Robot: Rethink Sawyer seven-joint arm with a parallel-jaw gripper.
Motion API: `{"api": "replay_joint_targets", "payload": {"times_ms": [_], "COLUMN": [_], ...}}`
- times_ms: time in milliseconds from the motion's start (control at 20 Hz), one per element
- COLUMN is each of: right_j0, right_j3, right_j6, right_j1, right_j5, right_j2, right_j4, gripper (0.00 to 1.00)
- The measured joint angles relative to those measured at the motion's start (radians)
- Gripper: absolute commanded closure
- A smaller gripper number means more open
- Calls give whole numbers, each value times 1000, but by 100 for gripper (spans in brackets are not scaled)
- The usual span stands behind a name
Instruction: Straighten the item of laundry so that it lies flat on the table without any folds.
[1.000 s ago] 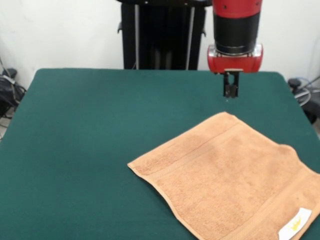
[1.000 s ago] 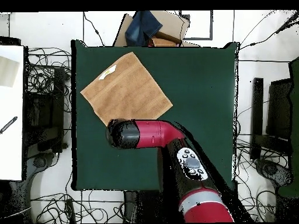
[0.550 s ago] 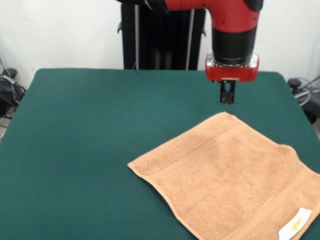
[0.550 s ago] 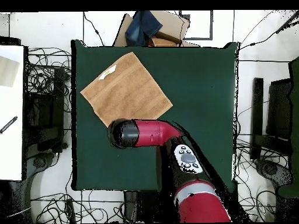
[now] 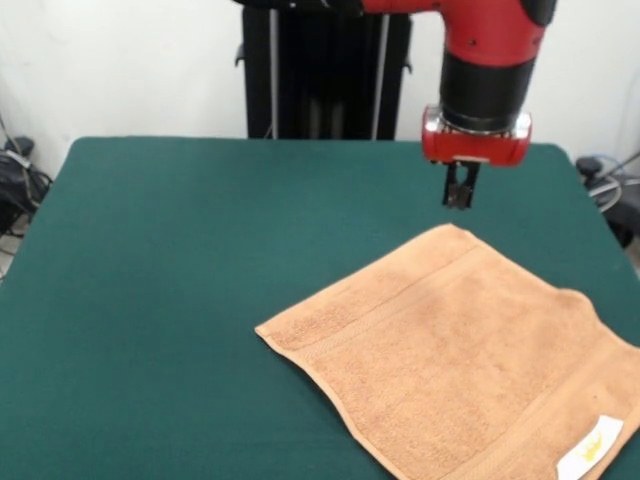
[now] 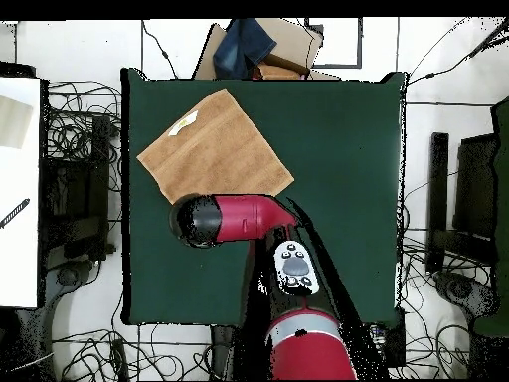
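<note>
Hand (image 5: pixel 459 197) hangs clear above the worktop (image 5: pixel 200 250), fingers pinched together on nothing, just beyond the towel's (image 5: pixel 450 350) far corner. Towel lies spread below and in front of the hand, near flat, with a slight ripple along its right edge and the label (image 5: pixel 590 447) midway along an edge away from the hand. Judgement: to finish well, pinch only that rippled edge, draw it gently outward, low over the worktop, without lifting the flat part.
</note>
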Motion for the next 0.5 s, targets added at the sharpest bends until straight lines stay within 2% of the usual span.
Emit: {"api": "replay_joint_targets", "payload": {"times_ms": [150, 500], "right_j0": [7, 59], "right_j3": [-18, -161], "right_j6": [0, 0], "right_j1": [-11, -16], "right_j5": [54, 309], "right_j2": [-6, -55], "right_j4": [7, 6], "gripper": [100, 100]}}
